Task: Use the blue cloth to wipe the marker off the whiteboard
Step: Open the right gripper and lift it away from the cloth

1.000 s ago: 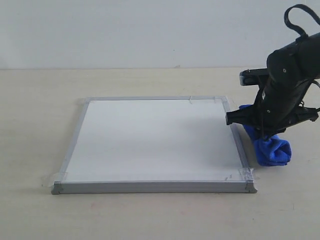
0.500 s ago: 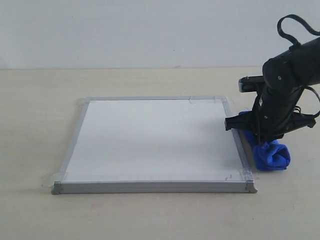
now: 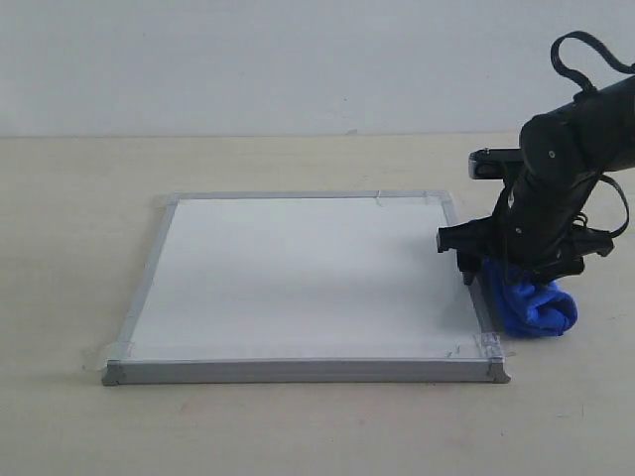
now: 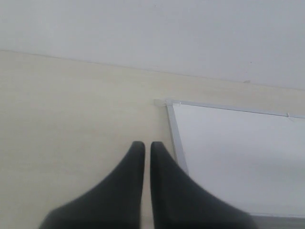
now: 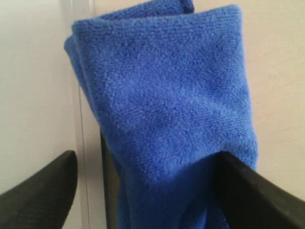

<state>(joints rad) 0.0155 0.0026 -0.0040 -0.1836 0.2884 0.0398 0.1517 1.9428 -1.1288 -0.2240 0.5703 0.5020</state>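
The whiteboard (image 3: 298, 278) lies flat on the table, silver-framed with taped corners. No red marker squiggle shows on its white surface in any view. The blue cloth (image 3: 543, 307) lies bunched on the table just outside the board's right edge. My right gripper (image 3: 501, 270) is low over it and open. In the right wrist view the cloth (image 5: 162, 105) fills most of the space between the two fingers: one finger touches it, and the other stands apart over the board's frame (image 5: 83, 119). My left gripper (image 4: 144, 145) is shut on nothing, above bare table beside the board's far left corner (image 4: 169, 102).
The beige table (image 3: 298, 426) runs around the board on all sides, with a plain pale wall (image 3: 298, 59) behind. The left arm is outside the exterior view. The right arm's black body and cable loop (image 3: 585, 50) rise over the table's right side.
My right gripper has come down and shifted slightly toward the board's right edge, now low over the cloth. The cloth looks more bunched and lower. The board has not moved.
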